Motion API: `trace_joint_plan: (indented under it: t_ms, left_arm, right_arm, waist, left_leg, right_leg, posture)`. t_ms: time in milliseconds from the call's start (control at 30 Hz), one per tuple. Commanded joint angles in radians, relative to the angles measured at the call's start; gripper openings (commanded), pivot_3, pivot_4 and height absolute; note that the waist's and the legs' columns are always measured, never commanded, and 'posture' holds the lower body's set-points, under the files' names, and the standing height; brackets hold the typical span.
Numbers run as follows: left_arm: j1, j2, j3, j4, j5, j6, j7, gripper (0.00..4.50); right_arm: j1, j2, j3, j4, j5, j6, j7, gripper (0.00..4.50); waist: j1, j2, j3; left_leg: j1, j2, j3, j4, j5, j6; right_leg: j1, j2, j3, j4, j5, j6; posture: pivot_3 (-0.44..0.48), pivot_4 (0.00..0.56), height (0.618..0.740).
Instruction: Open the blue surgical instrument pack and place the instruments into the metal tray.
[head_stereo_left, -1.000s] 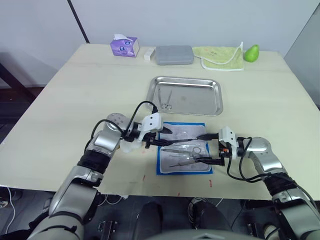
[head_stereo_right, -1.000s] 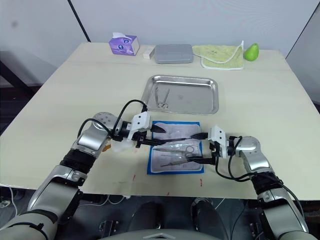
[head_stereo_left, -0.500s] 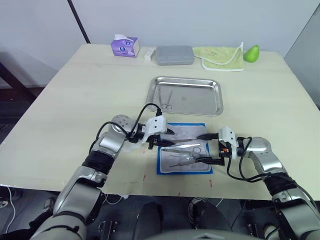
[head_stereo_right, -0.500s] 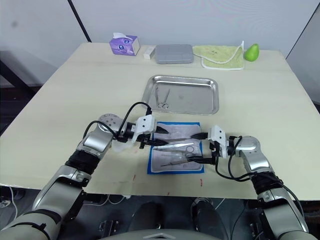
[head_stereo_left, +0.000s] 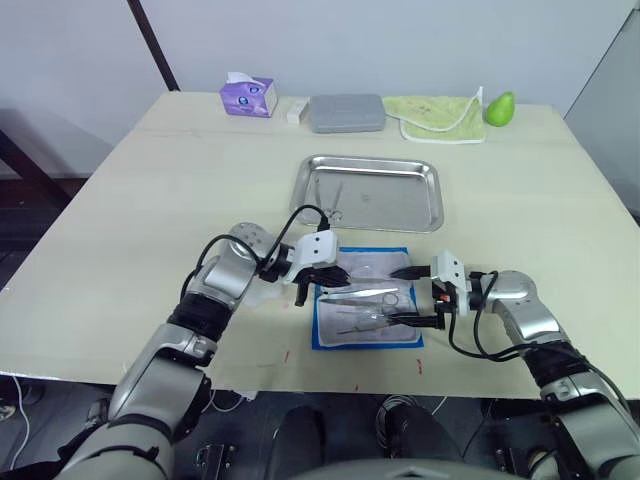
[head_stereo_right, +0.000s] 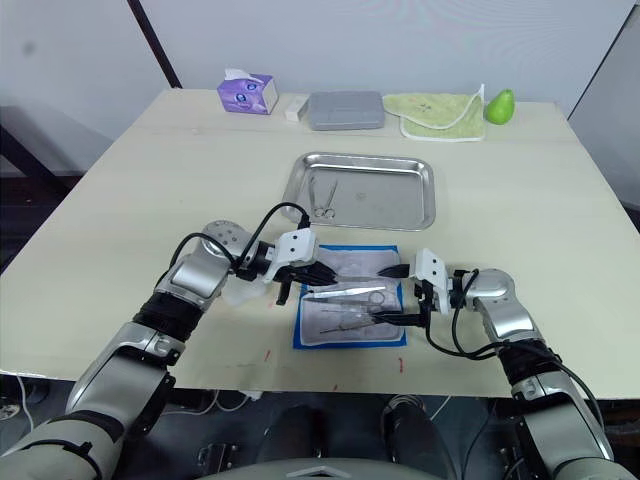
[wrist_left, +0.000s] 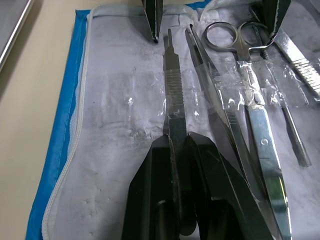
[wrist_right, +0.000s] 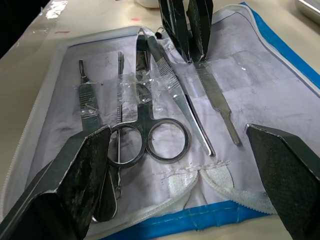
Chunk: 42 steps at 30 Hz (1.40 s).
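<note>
The blue surgical instrument pack (head_stereo_left: 365, 311) lies open and flat near the table's front edge, whitish lining up. On the lining rest several instruments: ring-handled scissors (wrist_right: 145, 125), forceps (wrist_right: 175, 100) and thin handles. My left gripper (wrist_left: 180, 142) is over the pack's left part, shut on a flat metal handle (wrist_left: 172, 95) that lies on the lining. My right gripper (head_stereo_left: 406, 297) stands wide open at the pack's right edge, one finger on each side of the scissors' rings. The metal tray (head_stereo_left: 425, 200) sits just beyond the pack with a pair of scissors (head_stereo_left: 333, 200) in it.
Along the far edge stand a purple tissue box (head_stereo_left: 248, 96), a small white block (head_stereo_left: 296, 110), a grey case (head_stereo_left: 346, 112), a green cloth (head_stereo_left: 440, 115) and a green pear-shaped object (head_stereo_left: 502, 107). A whitish lump (head_stereo_left: 262, 292) lies under my left wrist.
My left gripper has moved right onto the pack and closed on the flat handle. The right gripper has stayed in place, still open.
</note>
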Motion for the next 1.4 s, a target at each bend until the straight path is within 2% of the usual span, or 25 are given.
trace_joint_plan:
  t_ms: [33,300,600,933,1067,1233,1367,1400]
  left_arm:
    - [-0.053,0.016,0.002,-0.067,-0.007,0.071,-0.031,0.05]
    - [-0.111,0.042,-0.016,-0.155,-0.003,0.224,-0.079,0.05]
    - [-0.115,0.099,-0.006,-0.201,-0.013,0.269,-0.112,0.05]
    - [-0.040,0.254,0.058,-0.251,-0.062,0.260,-0.149,0.05]
    - [0.006,0.316,0.114,-0.253,-0.102,0.236,-0.163,0.05]
    - [0.062,0.357,0.206,-0.255,-0.167,0.238,-0.128,0.05]
    - [0.090,0.327,0.274,-0.290,-0.221,0.337,-0.037,0.05]
    - [0.097,0.298,0.297,-0.314,-0.235,0.379,0.024,0.05]
  right_arm:
    - [0.029,0.004,0.089,0.108,-0.136,0.052,-0.070,4.50]
    - [0.033,0.002,0.130,0.110,-0.163,0.095,-0.080,4.50]
    - [0.037,-0.002,0.133,0.109,-0.163,0.104,-0.084,4.50]
    - [0.031,-0.003,0.131,0.128,-0.161,0.094,-0.080,4.50]
    - [0.034,-0.004,0.131,0.125,-0.158,0.093,-0.075,4.50]
    - [0.034,-0.008,0.129,0.123,-0.154,0.092,-0.070,4.50]
    - [0.034,-0.009,0.121,0.120,-0.145,0.091,-0.070,4.50]
    - [0.033,-0.009,0.117,0.119,-0.141,0.091,-0.070,4.50]
  waist:
    - [-0.008,0.000,0.000]
    - [-0.023,0.000,0.000]
    - [-0.024,-0.001,0.000]
    - [-0.024,-0.001,-0.001]
    - [-0.022,-0.006,-0.004]
    - [-0.021,-0.007,-0.005]
    - [-0.020,-0.009,-0.006]
    - [-0.019,-0.009,-0.006]
  left_leg:
    - [0.000,0.000,0.000,0.000,0.000,0.000]
    - [0.003,0.000,0.000,-0.004,0.000,0.000]
    - [0.005,0.000,0.001,-0.006,0.000,0.000]
    - [0.006,0.001,0.002,-0.007,0.000,0.000]
    - [0.007,0.001,0.003,-0.007,0.000,0.000]
    - [0.008,0.001,0.004,-0.009,0.000,0.000]
    - [0.010,0.001,0.005,-0.009,0.000,0.000]
    - [0.011,0.001,0.005,-0.009,0.000,0.000]
  right_leg:
    - [0.000,0.000,0.000,0.000,0.000,0.000]
    - [0.000,0.002,0.002,0.000,0.000,-0.001]
    - [0.000,0.003,0.004,0.000,0.000,-0.001]
    - [0.000,0.003,0.005,0.000,-0.001,-0.001]
    - [0.000,0.002,0.005,0.000,-0.002,-0.004]
    - [0.000,0.002,0.006,0.000,-0.003,-0.006]
    - [0.002,0.001,0.006,0.000,-0.004,-0.006]
    - [0.002,0.001,0.006,0.000,-0.004,-0.006]
  posture:
    - [0.000,0.150,0.740]
    - [0.000,0.150,0.740]
    - [0.000,0.150,0.740]
    - [0.000,0.150,0.740]
    - [0.000,0.150,0.740]
    - [0.000,0.150,0.740]
    - [0.000,0.150,0.740]
    - [0.000,0.150,0.740]
